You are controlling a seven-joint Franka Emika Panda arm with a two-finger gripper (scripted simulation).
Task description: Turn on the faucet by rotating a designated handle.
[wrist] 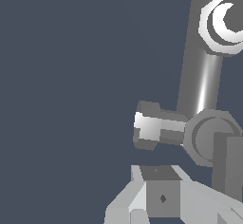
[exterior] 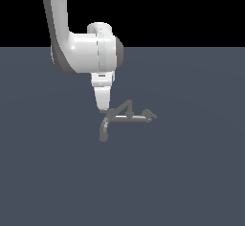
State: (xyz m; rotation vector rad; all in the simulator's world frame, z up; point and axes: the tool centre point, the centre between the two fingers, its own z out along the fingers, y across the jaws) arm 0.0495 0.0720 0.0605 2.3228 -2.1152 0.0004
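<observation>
Grey metal, rigid and slick, the handle point(exterior: 123, 108) slants up just beside my gripper point(exterior: 102, 109); I judge it turns stiffly, best pushed near its free end. Whether my gripper is open, I cannot tell.

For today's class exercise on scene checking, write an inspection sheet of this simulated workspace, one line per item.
Surface: plain dark blue-grey floor, bare around the faucet.
Job's things: small grey faucet; curved spout bends down; thin rod handle slants upward; pale crossbar runs level.
Clutter: nothing seen.
Gripper: gripper at the faucet's body beside the handle's foot; open or shut cannot be told.
Cables: nothing seen.
Surroundings: black background above the floor.
</observation>
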